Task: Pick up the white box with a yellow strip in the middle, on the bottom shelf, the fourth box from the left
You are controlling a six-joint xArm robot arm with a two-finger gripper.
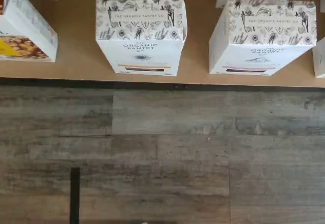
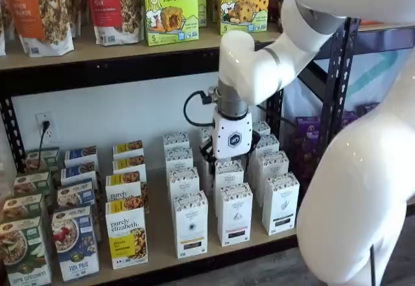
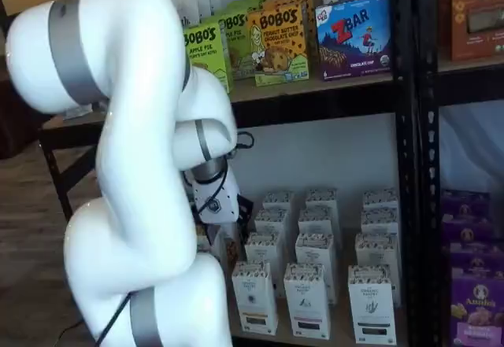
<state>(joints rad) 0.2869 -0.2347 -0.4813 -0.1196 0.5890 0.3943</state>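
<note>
Seen from above in the wrist view, the white box (image 1: 141, 36) stands upright at the front of the bottom shelf (image 1: 76, 66), with a speckled top and a yellowish strip low on its front. It also heads a row of white cartons in both shelf views (image 2: 191, 224) (image 3: 253, 296). My gripper (image 2: 227, 161) hangs in front of the white cartons with its white body pointing down. Its black fingers stand apart with nothing between them. It sits higher than the white box and is not touching it. In a shelf view the arm covers part of the gripper (image 3: 228, 213).
A purely elizabeth box (image 1: 23, 31) stands left of the white box and a pink-strip white carton (image 1: 264, 36) to its right. The black front rail (image 1: 162, 86) borders the wood-look floor (image 1: 162, 158). Bobo's boxes (image 2: 170, 7) stand on the upper shelf. A black rack upright (image 3: 409, 166) stands right.
</note>
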